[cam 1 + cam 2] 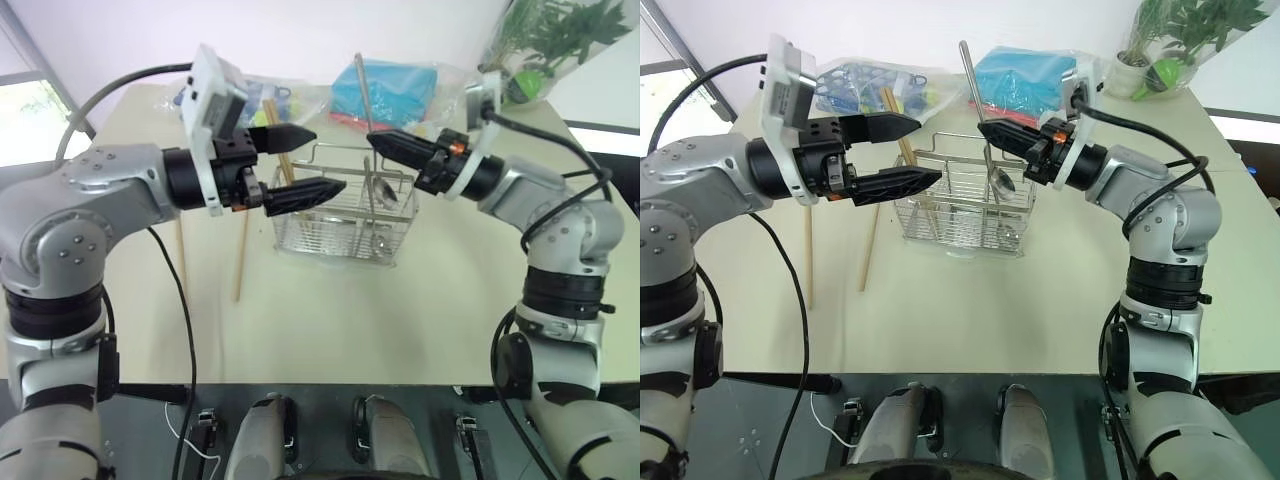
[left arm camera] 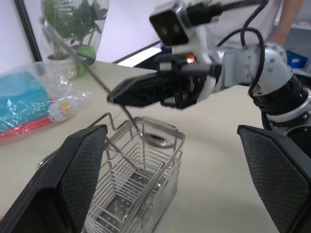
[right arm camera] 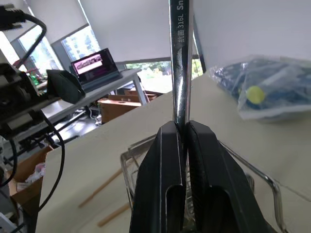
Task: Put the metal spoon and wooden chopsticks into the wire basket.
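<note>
My right gripper (image 1: 992, 129) is clamped on the spoon (image 1: 985, 130) partway along its handle, holding it upright above the wire basket (image 1: 965, 215) with the bowl end down among the top wires. My left gripper (image 1: 920, 150) hangs just beside the basket's left end, fingers spread wide, holding nothing. Two chopsticks (image 1: 241, 262) lie on the table (image 1: 330, 330) left of the basket, and two more sticks show behind my left gripper at the basket's left end; I can't tell if they're inside.
</note>
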Motion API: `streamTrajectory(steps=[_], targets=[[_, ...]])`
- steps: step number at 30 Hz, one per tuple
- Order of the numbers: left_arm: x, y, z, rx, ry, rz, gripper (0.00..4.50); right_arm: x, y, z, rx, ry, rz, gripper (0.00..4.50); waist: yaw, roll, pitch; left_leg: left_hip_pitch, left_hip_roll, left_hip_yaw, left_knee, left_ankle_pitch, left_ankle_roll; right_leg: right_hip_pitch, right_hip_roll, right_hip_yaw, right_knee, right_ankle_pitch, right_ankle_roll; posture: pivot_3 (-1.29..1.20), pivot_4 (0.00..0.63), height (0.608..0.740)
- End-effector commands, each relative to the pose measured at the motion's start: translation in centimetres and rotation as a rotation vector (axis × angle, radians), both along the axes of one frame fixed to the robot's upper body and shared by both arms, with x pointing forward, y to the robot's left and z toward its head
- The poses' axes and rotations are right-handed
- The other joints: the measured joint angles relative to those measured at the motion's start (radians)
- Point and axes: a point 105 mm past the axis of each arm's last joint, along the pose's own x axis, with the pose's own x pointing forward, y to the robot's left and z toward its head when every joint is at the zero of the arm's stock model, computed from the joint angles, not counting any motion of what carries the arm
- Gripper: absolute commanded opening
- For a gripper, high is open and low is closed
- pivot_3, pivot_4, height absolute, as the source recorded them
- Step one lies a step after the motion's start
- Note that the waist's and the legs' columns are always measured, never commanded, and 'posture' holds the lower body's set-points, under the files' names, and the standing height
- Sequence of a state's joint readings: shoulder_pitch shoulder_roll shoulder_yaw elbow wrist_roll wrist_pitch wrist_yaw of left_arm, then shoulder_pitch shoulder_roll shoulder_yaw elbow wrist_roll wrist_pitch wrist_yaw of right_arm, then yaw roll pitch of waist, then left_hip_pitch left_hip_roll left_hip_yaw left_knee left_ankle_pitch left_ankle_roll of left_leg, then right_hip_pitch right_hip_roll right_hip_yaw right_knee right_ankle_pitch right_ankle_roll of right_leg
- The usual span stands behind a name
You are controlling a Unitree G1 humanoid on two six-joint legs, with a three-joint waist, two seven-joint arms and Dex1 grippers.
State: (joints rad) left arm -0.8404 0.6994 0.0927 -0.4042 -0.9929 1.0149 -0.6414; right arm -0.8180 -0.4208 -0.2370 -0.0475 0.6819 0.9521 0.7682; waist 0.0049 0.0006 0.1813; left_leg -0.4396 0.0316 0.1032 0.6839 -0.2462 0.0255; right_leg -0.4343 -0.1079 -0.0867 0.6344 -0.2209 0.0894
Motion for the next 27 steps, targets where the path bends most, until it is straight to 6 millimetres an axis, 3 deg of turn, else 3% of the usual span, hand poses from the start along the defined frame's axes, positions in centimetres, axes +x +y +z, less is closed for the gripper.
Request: streamTrajectory(steps=[1,4,5,7,9,10,14,18,22,24,27], targets=[[-0.6,-0.2,1.0,-0.005,-0.047,-0.025,4.50,0.1,-0.1,0.8,0.004,-0.104,-0.062,0.07,0.000,0.000,0.000,0.000,0.000,0.000,0.000,0.000,0.000,0.000,0.000,0.000,0.000,0.000,0.000,0.00,0.150,0.715],[-0.7,-0.3,0.9,-0.001,-0.044,-0.034,4.50,0.4,-0.2,0.2,0.003,-0.111,-0.085,0.07,0.001,0.000,0.000,0.000,0.000,0.000,0.000,0.000,0.000,0.000,0.000,0.000,0.000,0.000,0.000,0.00,0.150,0.715],[-0.8,-0.3,0.9,0.004,-0.042,-0.038,4.50,0.5,-0.4,0.2,0.009,-0.111,-0.095,0.39,0.001,0.000,0.000,0.000,0.000,0.000,0.000,0.000,0.000,0.000,0.000,0.000,0.000,0.000,0.000,0.00,0.150,0.715],[-0.9,-0.2,0.8,0.013,-0.041,-0.043,4.50,0.6,-0.9,0.2,0.016,-0.113,-0.110,1.10,0.000,0.000,0.000,0.000,0.000,0.000,0.000,0.000,0.000,0.000,0.000,0.000,0.000,0.000,0.000,0.00,0.150,0.715],[-0.9,-0.1,0.7,0.017,-0.042,-0.040,4.50,0.6,-1.3,0.4,0.018,-0.124,-0.124,2.22,0.000,0.000,0.000,0.000,0.000,0.000,0.000,0.000,-0.001,0.000,0.000,0.000,0.000,0.000,0.000,0.00,0.150,0.715],[-0.9,0.0,0.7,0.017,-0.042,-0.039,4.50,0.6,-1.5,0.5,0.022,-0.127,-0.131,2.50,0.000,0.000,0.000,0.000,0.000,0.000,0.000,0.000,0.000,0.000,0.000,0.000,0.000,0.000,0.000,0.00,0.150,0.715],[-0.8,0.2,0.8,0.016,-0.043,-0.030,4.50,1.0,-2.5,1.3,0.040,-0.135,-0.169,4.48,0.001,0.000,0.000,0.000,0.000,0.000,0.000,0.000,0.000,0.000,0.000,0.000,0.000,0.000,0.000,0.00,0.150,0.715],[-0.5,0.7,0.8,0.012,-0.045,0.010,4.50,0.9,-3.2,3.0,0.019,-0.187,-0.163,4.48,0.000,0.000,0.000,0.000,0.000,0.000,0.000,0.000,0.000,0.000,0.000,0.000,0.000,0.000,0.000,0.00,0.150,0.715],[0.2,2.3,1.5,-0.038,-0.049,0.119,4.50,-0.9,-3.9,7.0,0.027,-0.273,-0.035,4.48,-0.001,0.000,0.000,0.000,0.000,0.000,0.000,-0.001,0.001,-0.001,0.000,0.000,0.000,0.000,0.000,0.00,0.150,0.715],[1.6,4.2,2.2,-0.085,-0.039,0.289,4.50,-3.6,-4.0,9.1,-0.038,-0.328,0.126,4.48,0.001,0.001,0.001,0.000,0.001,0.000,-0.001,-0.001,0.002,-0.001,0.001,0.000,-0.001,0.000,0.000,0.00,0.150,0.715],[3.0,6.4,2.6,-0.121,-0.012,0.479,4.50,-5.8,-3.9,9.1,-0.149,-0.330,0.256,4.48,0.004,0.000,0.001,-0.001,0.001,-0.001,-0.001,-0.003,0.005,-0.001,0.001,0.000,-0.002,0.000,0.000,0.00,0.150,0.715]])
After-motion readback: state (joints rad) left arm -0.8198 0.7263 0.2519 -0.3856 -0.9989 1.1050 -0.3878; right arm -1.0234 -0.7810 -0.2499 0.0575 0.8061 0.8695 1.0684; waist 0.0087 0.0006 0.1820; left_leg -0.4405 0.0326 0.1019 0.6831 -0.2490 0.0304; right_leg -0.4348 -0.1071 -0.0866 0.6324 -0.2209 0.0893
